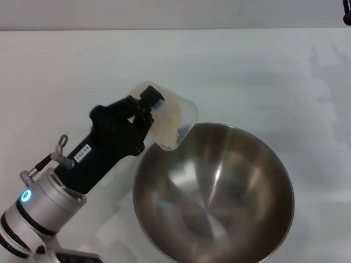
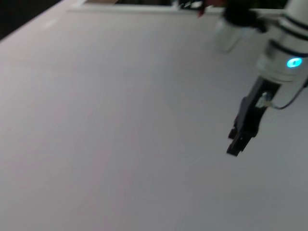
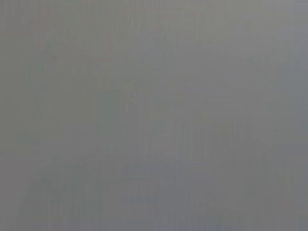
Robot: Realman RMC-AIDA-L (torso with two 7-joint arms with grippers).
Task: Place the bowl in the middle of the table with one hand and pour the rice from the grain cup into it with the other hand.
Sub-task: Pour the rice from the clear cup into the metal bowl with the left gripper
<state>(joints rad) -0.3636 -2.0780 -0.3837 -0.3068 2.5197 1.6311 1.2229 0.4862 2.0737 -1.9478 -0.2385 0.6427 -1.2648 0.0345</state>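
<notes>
My left gripper [image 1: 149, 107] is shut on the grain cup [image 1: 184, 112], a clear plastic cup held tilted on its side. The cup's lip hangs over the far-left rim of the steel bowl [image 1: 258, 164]. Rice [image 1: 169, 124] lies as a pale heap in the low side of the cup, close to the lip. The bowl stands on the white table [image 1: 66, 71], right of my left arm; its shiny inside shows mostly reflections. My right gripper [image 2: 240, 137] shows mainly in the left wrist view, far off above the bare tabletop and holding nothing I can see.
The white table also fills the left wrist view [image 2: 106, 125]. A small dark part [image 1: 346, 19] of my right gripper shows at the head view's top right corner. The right wrist view is flat grey with nothing to make out.
</notes>
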